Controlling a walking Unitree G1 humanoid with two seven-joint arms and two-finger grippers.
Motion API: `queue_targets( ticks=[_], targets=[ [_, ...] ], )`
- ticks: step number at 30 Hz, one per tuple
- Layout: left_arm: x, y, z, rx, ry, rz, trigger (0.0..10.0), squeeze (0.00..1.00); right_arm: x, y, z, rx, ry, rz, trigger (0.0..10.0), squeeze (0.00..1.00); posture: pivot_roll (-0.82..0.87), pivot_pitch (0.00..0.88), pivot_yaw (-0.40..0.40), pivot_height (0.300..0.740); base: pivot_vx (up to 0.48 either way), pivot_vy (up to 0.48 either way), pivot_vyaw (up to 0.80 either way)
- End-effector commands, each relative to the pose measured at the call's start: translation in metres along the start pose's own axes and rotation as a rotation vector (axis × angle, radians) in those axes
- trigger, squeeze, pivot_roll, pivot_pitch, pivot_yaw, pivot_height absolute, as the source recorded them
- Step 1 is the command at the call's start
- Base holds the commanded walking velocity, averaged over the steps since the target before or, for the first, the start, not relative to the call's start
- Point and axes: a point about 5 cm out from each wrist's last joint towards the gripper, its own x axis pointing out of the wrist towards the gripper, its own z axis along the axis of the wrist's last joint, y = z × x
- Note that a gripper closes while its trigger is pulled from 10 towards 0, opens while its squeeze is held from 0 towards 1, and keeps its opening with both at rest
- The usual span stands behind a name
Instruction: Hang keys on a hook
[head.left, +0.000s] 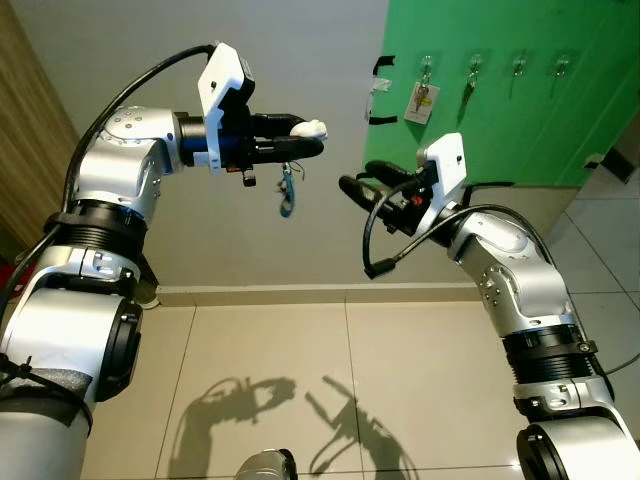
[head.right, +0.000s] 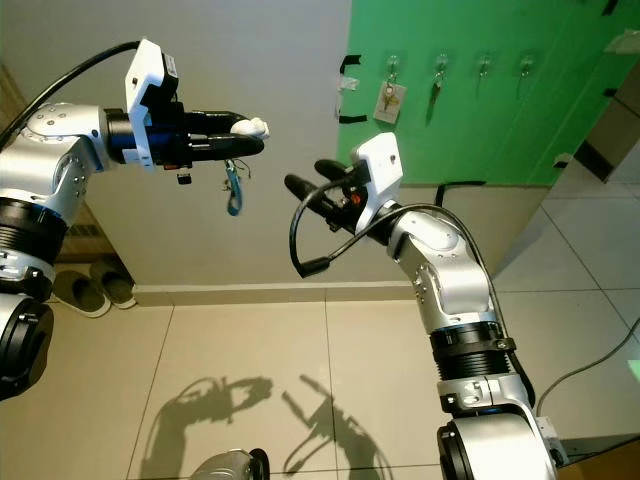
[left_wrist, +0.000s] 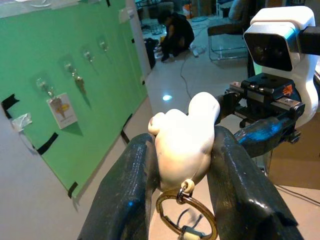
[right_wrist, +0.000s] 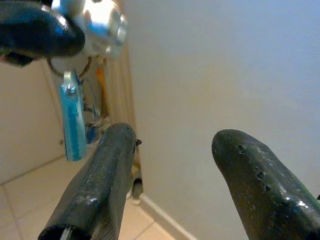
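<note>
The left gripper (head.left: 305, 138) pinched a white charm (left_wrist: 182, 142), its keys (head.left: 287, 192) dangling below, well short of the green board (head.left: 500, 90). The board's free hooks (head.left: 518, 64) probably lay beyond the open right gripper (head.left: 352, 188), which hovered nearer them.
</note>
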Motion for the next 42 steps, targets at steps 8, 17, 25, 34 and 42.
queue_targets(
  ticks=[8, 17, 25, 34, 42],
  targets=[
    [0.009, 0.008, 0.024, 0.061, 0.004, -0.026, 10.0, 0.00, 0.003, -0.002, 0.000, 0.025, -0.023, -0.052, 10.0, 0.00, 0.05, 0.000, 0.112, 0.740, 0.000, 0.000, 0.00],
    [0.014, 0.010, 0.025, 0.075, -0.009, -0.014, 10.0, 0.00, 0.002, -0.007, 0.010, -0.025, -0.057, -0.190, 10.0, 0.00, -0.03, 0.000, 0.123, 0.740, 0.000, 0.000, 0.00],
    [0.037, 0.002, 0.022, 0.056, -0.061, -0.051, 10.0, 0.00, -0.017, -0.012, 0.016, -0.094, -0.036, -0.272, 10.0, 0.00, -0.14, 0.000, 0.171, 0.740, 0.000, 0.000, 0.00],
    [0.058, -0.004, 0.028, 0.063, -0.086, -0.095, 10.0, 0.00, -0.031, -0.006, 0.016, -0.114, -0.032, -0.364, 10.0, 0.00, -0.22, 0.000, 0.234, 0.740, 0.000, 0.000, 0.00],
    [0.060, -0.005, 0.022, 0.034, -0.141, -0.057, 10.0, 0.00, -0.044, -0.004, 0.012, -0.101, 0.006, -0.389, 10.0, 0.00, -0.24, 0.000, 0.191, 0.740, 0.000, 0.000, 0.00]
  ],
)
